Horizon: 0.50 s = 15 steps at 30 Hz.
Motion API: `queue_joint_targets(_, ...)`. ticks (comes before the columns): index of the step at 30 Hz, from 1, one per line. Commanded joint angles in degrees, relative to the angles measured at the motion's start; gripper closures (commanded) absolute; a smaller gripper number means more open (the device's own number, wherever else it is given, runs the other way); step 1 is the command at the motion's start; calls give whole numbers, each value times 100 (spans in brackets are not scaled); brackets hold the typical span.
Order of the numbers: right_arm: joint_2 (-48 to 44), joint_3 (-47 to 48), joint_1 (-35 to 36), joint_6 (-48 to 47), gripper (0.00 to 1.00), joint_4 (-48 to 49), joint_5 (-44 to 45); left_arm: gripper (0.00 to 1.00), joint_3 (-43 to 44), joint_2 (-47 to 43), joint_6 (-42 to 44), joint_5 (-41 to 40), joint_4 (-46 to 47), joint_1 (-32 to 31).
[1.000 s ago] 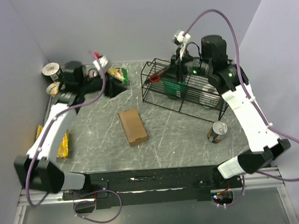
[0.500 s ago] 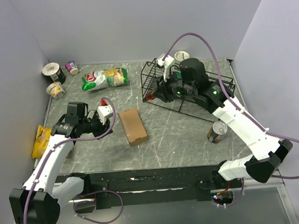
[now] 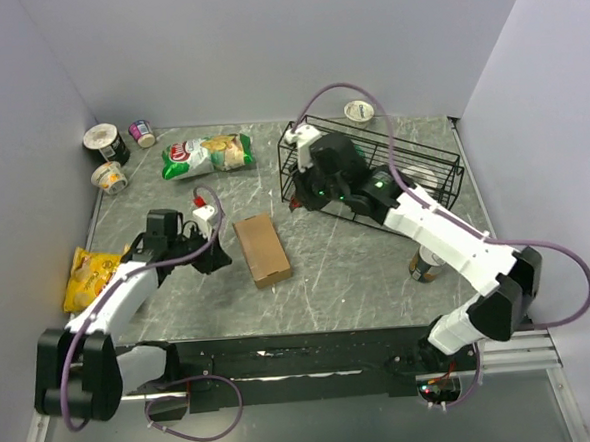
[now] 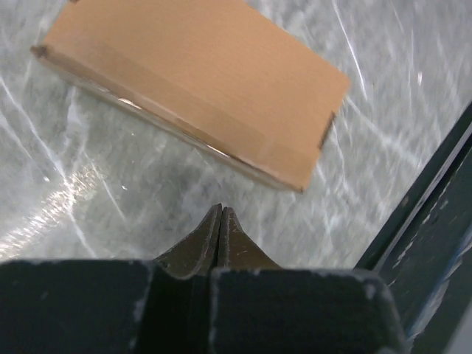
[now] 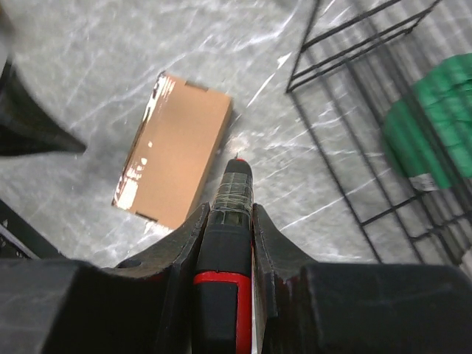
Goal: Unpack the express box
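Observation:
The express box (image 3: 262, 250), a flat brown carton with its flaps closed, lies mid-table. My left gripper (image 3: 220, 259) sits low just left of the box, apart from it. In the left wrist view its fingers (image 4: 221, 212) are pressed together with nothing between them, a short gap before the box (image 4: 199, 81). My right gripper (image 3: 296, 199) hovers behind and to the right of the box, at the basket's left end. It is shut on a black and red cutter-like tool (image 5: 234, 188) whose tip points toward the box's (image 5: 177, 147) far edge.
A black wire basket (image 3: 412, 162) holding a green packet (image 5: 435, 125) stands at the back right. A can (image 3: 430, 260) is at the right, a green chip bag (image 3: 208, 153) at the back, a yellow bag (image 3: 90, 276) at the left edge. Several cups (image 3: 105, 144) sit in the back-left corner, another cup (image 3: 359, 110) behind the basket.
My left arm swung from the right end of the green chip bag down to the box's left side and its gripper closed. My right arm carried the tool from over the basket leftward toward the box.

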Motion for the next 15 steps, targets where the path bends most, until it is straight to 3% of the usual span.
queue_joint_targets(1,319,328,276,-26,100,203,357,99,474,759,-2005,-305,708,67)
queue_joint_targets(7,698,644,294,-96,100,238,419,99,747,1955,-2887,107,656,146)
queue_joint_targets(15,768,609,285,-132,100,362,718,99,703,2597,-2765,994,1375,-336)
